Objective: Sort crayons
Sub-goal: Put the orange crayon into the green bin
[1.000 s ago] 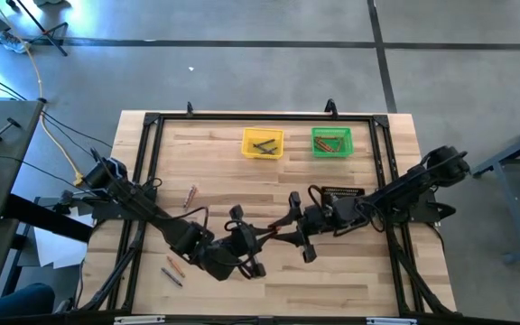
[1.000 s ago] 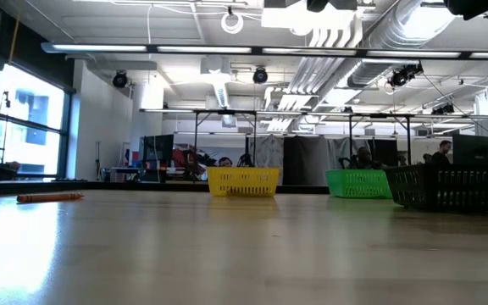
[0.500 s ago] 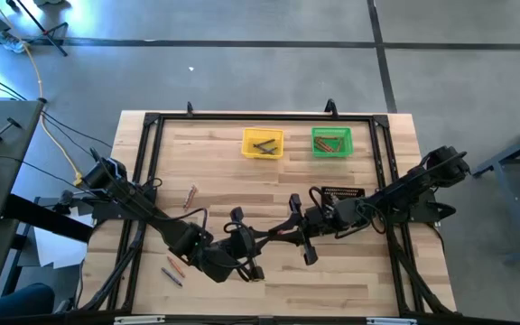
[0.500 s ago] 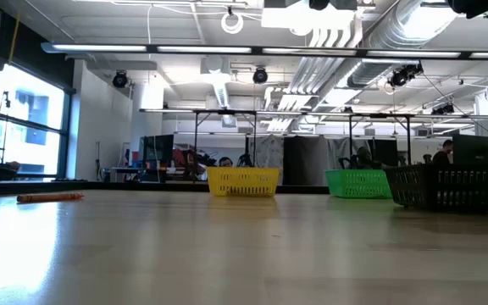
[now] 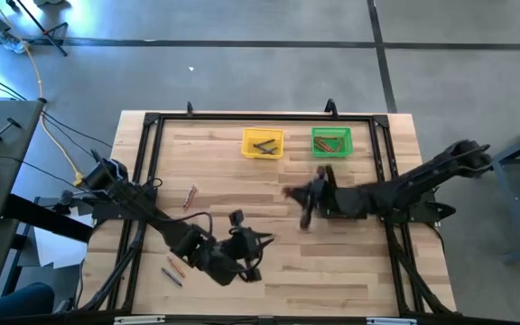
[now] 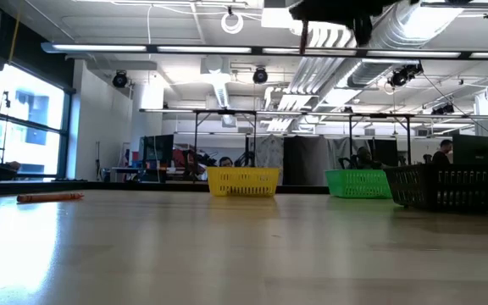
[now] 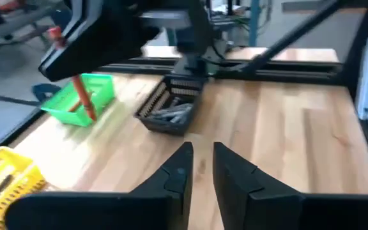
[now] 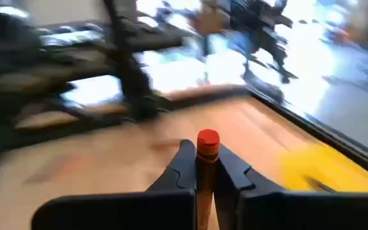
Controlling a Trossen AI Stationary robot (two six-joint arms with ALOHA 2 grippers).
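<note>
1. Our right gripper (image 8: 200, 167) has taken the orange crayon (image 8: 207, 142) from the left, clenched on it.
2. Our left gripper (image 7: 200, 167) has released, empty.
3. Crayon now rides toward the green bin (image 5: 331, 142).

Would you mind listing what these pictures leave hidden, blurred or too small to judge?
- High view: the right gripper is smeared by motion, so its orange crayon cannot be seen there.
- Right wrist view: the crayon's lower part is hidden between the fingers.
- Low view: the contents of the yellow bin and green bin are hidden by their walls.
- High view: the crayons beside the left arm are too small to read any print on.
</note>
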